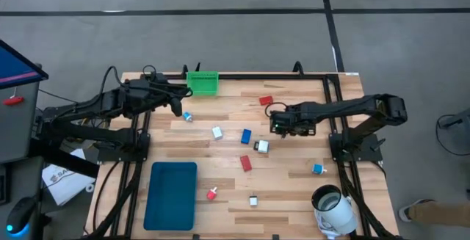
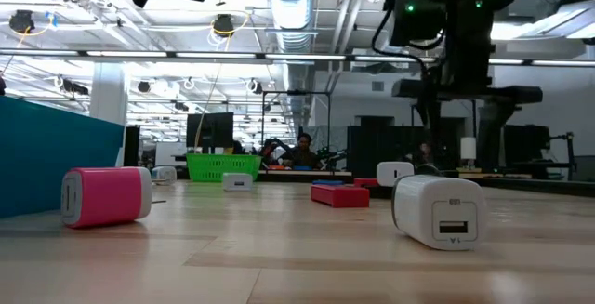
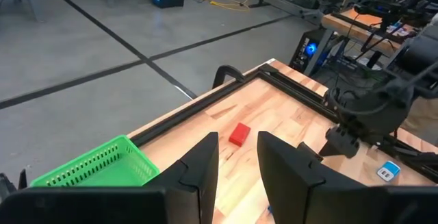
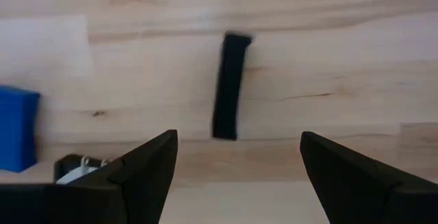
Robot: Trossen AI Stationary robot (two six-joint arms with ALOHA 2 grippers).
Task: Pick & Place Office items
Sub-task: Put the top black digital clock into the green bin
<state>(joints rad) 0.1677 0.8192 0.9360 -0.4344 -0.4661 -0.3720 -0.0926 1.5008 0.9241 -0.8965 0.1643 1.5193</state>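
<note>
Black block (image 4: 230, 85) lies below open right hand (image 4: 236, 166)

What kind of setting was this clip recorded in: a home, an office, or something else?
Most likely a robotics lab or workshop, not a home. The wooden table stands on a bare concrete floor; the low view shows exposed ceiling ducting, strip lights and other workstations with a seated person behind.

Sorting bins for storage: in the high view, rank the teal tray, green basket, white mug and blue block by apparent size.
1. Teal tray
2. White mug
3. Green basket
4. Blue block
</note>
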